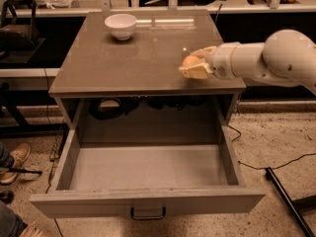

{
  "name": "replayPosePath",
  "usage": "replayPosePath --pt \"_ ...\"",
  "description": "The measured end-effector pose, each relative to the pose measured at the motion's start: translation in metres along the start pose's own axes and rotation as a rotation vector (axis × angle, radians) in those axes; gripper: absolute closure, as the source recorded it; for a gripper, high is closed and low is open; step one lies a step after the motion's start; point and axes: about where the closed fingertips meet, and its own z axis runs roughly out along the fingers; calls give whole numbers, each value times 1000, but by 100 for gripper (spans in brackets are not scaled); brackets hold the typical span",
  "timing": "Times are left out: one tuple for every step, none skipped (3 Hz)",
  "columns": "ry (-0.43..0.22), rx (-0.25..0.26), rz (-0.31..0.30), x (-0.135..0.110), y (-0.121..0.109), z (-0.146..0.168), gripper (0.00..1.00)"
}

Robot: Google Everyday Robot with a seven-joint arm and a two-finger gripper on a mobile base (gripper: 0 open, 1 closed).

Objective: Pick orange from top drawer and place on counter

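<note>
Right of centre, the cream two-finger claw (195, 67) grips the small round orange fruit (189, 61) just above the lower-right corner of the glossy grey-brown surface (133, 58).

The small round orange fruit (190, 61) is smooth and bright, clamped between the two pale fingers of the hand (189, 63), which reaches in from the right. Fruit and hand sit over the right front part of the glossy grey-brown bench top (133, 58), near its front edge; whether the fruit touches the surface cannot be told. Below, the wide shallow grey-brown drawer (148, 201) stands fully open, its small dark handle at the middle of the flat front panel.
</note>
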Motion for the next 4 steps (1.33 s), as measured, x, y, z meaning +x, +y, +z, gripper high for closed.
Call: replayPosePath --pt "22 18 77 -3 -19 28 100" --pt "41 32 130 0 -31 49 100" --pt "47 39 165 2 -38 63 100" --pt "55 34 186 3 -41 73 82"
